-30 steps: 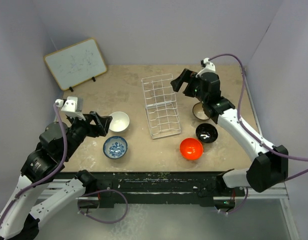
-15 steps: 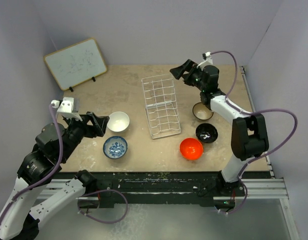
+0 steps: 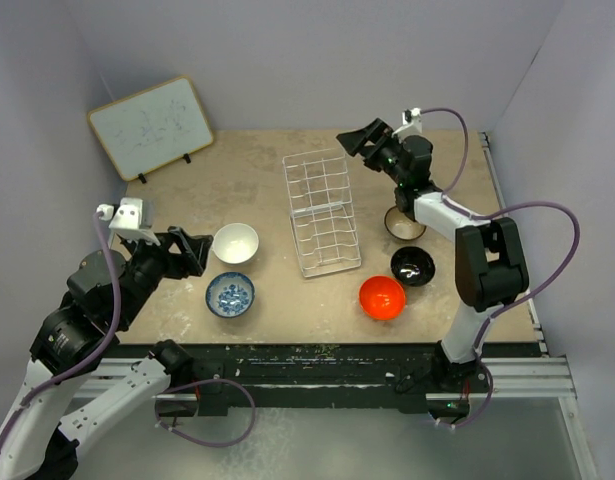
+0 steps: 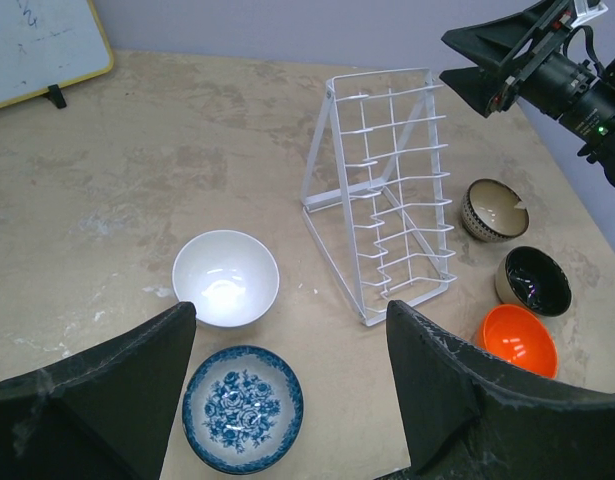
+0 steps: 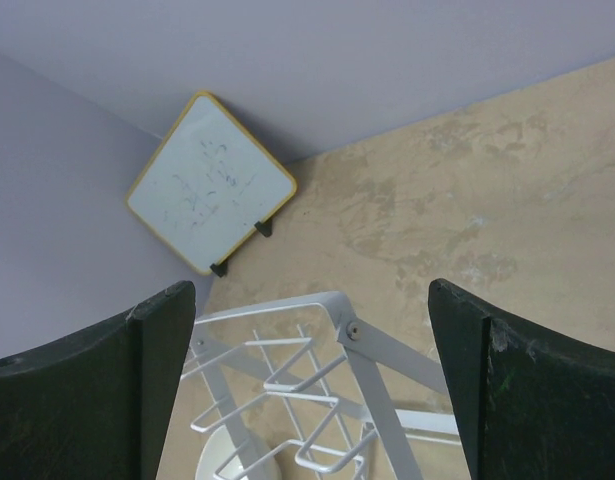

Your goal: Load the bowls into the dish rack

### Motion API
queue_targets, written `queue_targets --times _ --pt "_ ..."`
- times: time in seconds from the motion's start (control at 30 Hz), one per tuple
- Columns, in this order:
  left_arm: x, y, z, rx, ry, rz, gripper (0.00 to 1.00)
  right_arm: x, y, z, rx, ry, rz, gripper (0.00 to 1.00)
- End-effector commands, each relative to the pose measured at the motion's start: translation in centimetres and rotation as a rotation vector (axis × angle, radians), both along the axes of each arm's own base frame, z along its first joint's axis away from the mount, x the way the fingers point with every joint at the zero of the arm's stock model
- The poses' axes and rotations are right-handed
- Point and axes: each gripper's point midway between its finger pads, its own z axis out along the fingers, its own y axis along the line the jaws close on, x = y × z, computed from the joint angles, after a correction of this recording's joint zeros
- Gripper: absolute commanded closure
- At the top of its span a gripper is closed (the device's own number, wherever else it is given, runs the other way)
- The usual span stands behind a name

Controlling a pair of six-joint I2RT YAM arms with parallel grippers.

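The white wire dish rack stands mid-table with nothing in it. The white bowl and the blue-and-white bowl sit to its left. The orange-red bowl, black bowl and brown-inside bowl sit to its right. My left gripper is open and empty, held above the table left of the white bowl and blue bowl. My right gripper is open and empty, raised above the rack's far right corner.
A wood-framed whiteboard leans at the back left and also shows in the right wrist view. Purple walls close in the table on three sides. The right arm passes over the brown-inside bowl.
My right gripper has come down a little and swung back and left, over the rack's far corner. My left gripper has drawn slightly left, away from the white bowl. The bowls have not moved.
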Motion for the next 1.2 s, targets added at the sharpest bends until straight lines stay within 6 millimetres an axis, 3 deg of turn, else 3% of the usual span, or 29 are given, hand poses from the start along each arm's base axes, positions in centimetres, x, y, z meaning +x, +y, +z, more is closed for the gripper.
queue_targets --times 0.0,0.27,0.4,0.63,0.83,1.17 --pt "-0.3 0.7 1.7 -0.012 -0.046 0.015 0.2 -0.3 -1.3 2.2 0.053 -0.065 -0.093 0.0" --pt "-0.4 1.0 1.6 -0.009 -0.048 0.022 0.2 -1.4 -5.8 3.6 -0.051 -0.073 -0.31 0.0" --pt "-0.3 0.7 1.2 -0.014 -0.043 0.015 0.2 -0.9 -7.3 3.0 -0.133 -0.021 -0.379 0.0" --pt "-0.6 0.9 1.3 -0.02 -0.047 0.016 0.2 2.3 -8.6 -2.0 -0.414 0.208 -0.417 0.0" --pt "-0.7 1.2 1.4 -0.017 -0.052 0.027 0.2 3.1 -9.6 -3.7 -0.528 0.27 -0.435 0.0" --pt "-0.8 1.7 1.1 -0.01 -0.046 0.045 0.19 4.8 -6.6 -9.2 -0.719 0.332 -0.314 0.0"
